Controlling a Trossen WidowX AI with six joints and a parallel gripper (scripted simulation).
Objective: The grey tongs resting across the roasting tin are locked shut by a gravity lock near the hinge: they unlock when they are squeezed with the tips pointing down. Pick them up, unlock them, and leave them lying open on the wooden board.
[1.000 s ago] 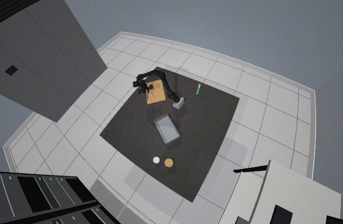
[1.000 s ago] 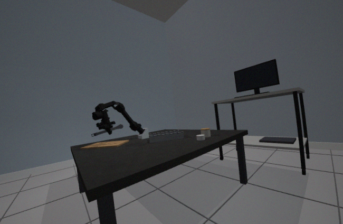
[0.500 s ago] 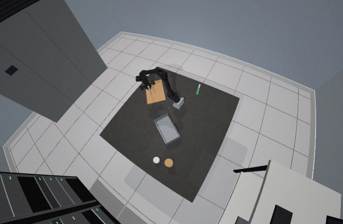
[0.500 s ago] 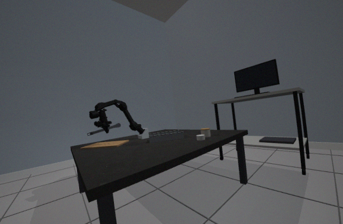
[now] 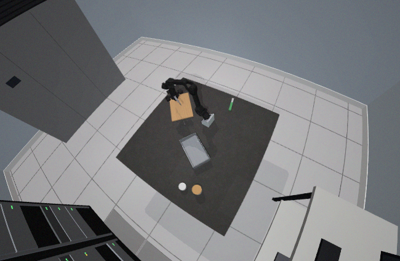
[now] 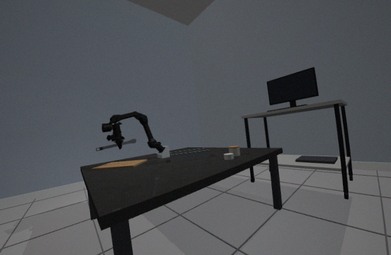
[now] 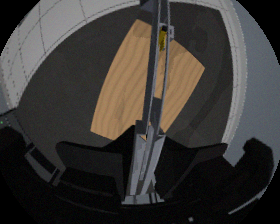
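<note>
My gripper point(image 5: 175, 98) point(image 6: 119, 145) point(image 7: 140, 128) is shut on the grey tongs point(image 5: 178, 101) point(image 6: 130, 141) point(image 7: 156, 63) near their middle. It holds them well above the wooden board point(image 5: 183, 113) point(image 6: 127, 163) point(image 7: 118, 96). In the exterior view the tongs lie nearly level in the air, slightly lower at the left end. In the wrist view their two arms run close together across the board, with a small yellow piece between them. The grey roasting tin point(image 5: 194, 151) point(image 6: 187, 152) stands empty in the middle of the black table point(image 5: 237, 138) point(image 6: 172, 180).
A green stick point(image 5: 231, 104) lies on the table beyond the arm's white base point(image 5: 208, 120) point(image 6: 163, 154). A white puck point(image 5: 182, 186) point(image 6: 228, 156) and a tan puck point(image 5: 196, 189) point(image 6: 234, 150) stand near the table's far end. A desk with a monitor point(image 6: 292, 87) stands off to the side.
</note>
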